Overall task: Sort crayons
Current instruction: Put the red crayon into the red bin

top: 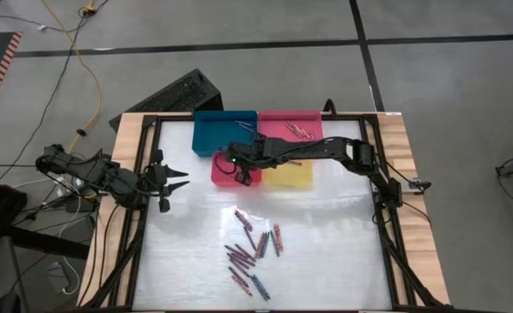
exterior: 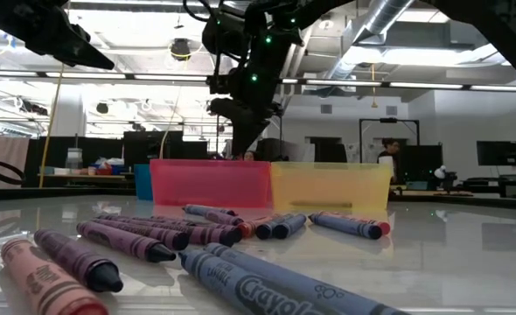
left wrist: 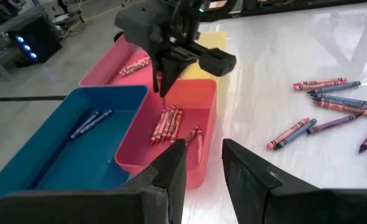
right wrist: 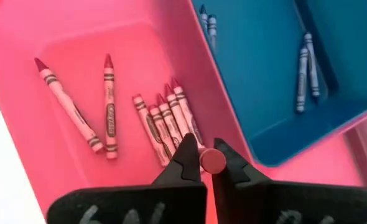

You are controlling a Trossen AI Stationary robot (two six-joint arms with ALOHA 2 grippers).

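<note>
Red crayon is clamped end-on in the right gripper jaws, above the red tray, where seven more red crayons lie. Blue tray alongside holds several blue ones. Left gripper hangs at the surface edge, jaws apart, empty. Loose crayons lie scattered mid-surface, well apart from the trays

In the low view, the blue crayon lying nearest the front edge of the table carries the brand "Crayola" in dark letters along its paper wrapper. The wrappers of the other crayons show printing too, in the closer views, but little of it can be read.
</note>
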